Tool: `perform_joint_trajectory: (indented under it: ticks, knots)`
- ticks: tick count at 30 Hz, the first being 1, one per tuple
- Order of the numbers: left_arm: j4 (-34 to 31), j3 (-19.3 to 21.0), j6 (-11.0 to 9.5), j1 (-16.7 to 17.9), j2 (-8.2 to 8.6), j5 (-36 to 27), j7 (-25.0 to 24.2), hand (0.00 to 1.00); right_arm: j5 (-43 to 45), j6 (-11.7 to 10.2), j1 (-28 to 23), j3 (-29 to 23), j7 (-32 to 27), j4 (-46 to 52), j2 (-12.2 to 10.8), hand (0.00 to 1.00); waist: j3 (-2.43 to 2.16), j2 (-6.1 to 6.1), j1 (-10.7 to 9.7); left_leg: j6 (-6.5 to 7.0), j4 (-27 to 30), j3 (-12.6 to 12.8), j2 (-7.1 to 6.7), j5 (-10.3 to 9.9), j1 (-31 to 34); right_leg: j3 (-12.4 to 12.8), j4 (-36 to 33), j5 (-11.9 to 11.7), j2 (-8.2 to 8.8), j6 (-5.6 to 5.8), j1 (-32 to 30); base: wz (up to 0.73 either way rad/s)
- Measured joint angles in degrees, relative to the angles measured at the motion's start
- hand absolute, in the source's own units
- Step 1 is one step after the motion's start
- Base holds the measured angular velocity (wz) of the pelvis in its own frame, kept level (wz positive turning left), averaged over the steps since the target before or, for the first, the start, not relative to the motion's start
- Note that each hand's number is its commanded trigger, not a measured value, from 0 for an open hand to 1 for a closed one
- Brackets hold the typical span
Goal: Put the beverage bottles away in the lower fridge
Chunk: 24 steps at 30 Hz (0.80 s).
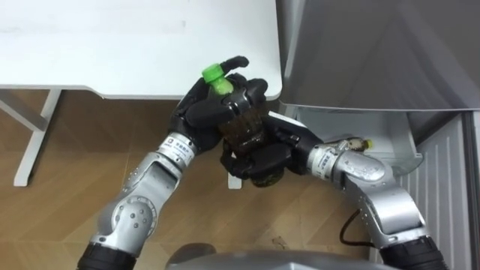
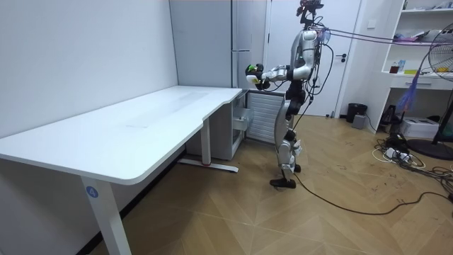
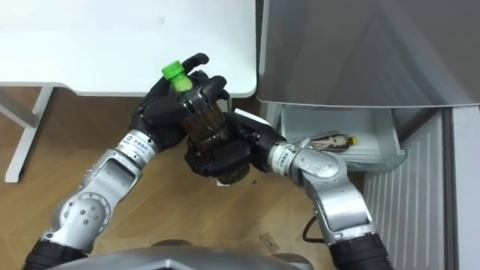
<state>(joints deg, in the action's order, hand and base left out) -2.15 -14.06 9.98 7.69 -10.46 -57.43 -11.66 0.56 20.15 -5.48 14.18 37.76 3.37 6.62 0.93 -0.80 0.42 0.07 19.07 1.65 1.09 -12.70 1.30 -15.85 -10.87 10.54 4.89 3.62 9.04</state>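
Both arms are bent inward and meet in front of the chest. The left hand (image 1: pixel 196 112) comes up from the lower left with its fingers curled round the upper body of a drink bottle (image 1: pixel 241 124). The right hand (image 1: pixel 262 159) reaches across from the right, its fingers wrapped under and round the bottle's base. The robot stands on a wooden floor (image 1: pixel 82 150) facing the grey fridge (image 1: pixel 375 52), with a white desk (image 1: pixel 112 45) just beside the fridge. The fridge's lower drawer (image 1: pixel 405 154) is pulled open, and a second bottle (image 1: pixel 351 144) lies on its side inside. The drink bottle, dark inside, is held between both palms, tilted. Its green cap (image 1: pixel 214 73) sticks out above the left hand's fingers, near the fridge's front corner and above the floor.
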Motion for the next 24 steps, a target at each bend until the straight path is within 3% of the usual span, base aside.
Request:
perform_joint_trajectory:
  ticks: [9,15,24]
  knots:
    - [-0.08,0.04,-0.16,0.06,-0.55,-3.19,1.40,0.00,6.99,-0.02,-0.39,-0.96,-0.49,2.41,-1.99,1.00,-0.06,-0.37,-0.34,0.00,-0.07,0.08,0.00,0.00,0.00,0.63,-0.05,0.00,-0.04,0.00,-0.10,0.00]
    - [-0.04,-0.02,-0.16,0.17,0.02,-3.61,2.90,0.00,13.84,-1.01,-0.40,-0.76,-1.95,3.59,-2.32,1.00,0.19,-0.42,-0.34,-0.01,-0.46,0.50,0.06,0.01,-0.55,0.79,0.09,0.00,-0.05,-0.01,0.05,-0.03]
    - [-0.20,0.02,-0.15,0.70,1.60,-5.00,7.33,0.00,25.86,-6.43,-1.99,-0.33,-7.59,3.54,-4.25,1.00,0.40,-0.58,-2.28,0.00,-0.76,0.84,0.06,0.00,-0.45,0.70,0.26,-0.01,0.02,-0.01,0.13,-0.01]
